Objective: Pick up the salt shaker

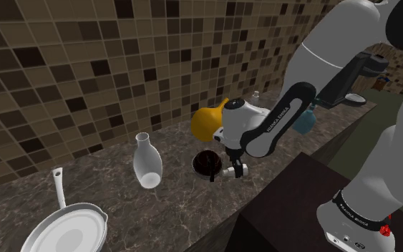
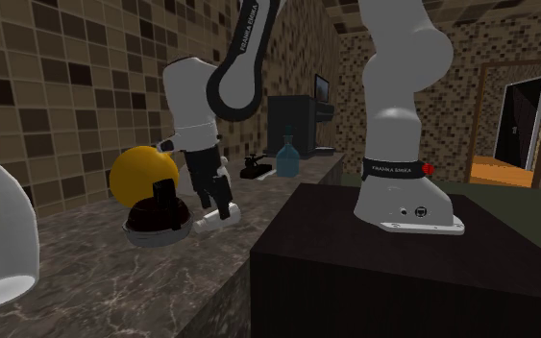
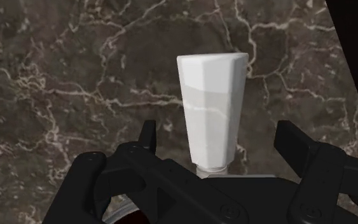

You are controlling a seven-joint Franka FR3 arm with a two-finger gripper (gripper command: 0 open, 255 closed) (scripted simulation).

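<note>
Wrist view shows the all-black two-finger gripper (image 3: 217, 130), jaws spread astride the white, tapered, faceted salt shaker (image 3: 212, 95), which lies untouched near the front edge of the dark marbled counter (image 3: 56, 76). Approach looks finished; next, close squarely, then lift.

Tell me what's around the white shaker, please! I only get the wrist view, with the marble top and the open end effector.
Observer: A dark coffee pot sits close beside the salt shaker, on the shoulder view's left of it.
Operator: Is something behind the coffee pot?
Observer: Yes, a round yellow jug stands between the coffee pot and the tiled wall.
Operator: Is anything else white?
Observer: A white vase stands upright on the counter, farther toward the shoulder view's left.
</note>
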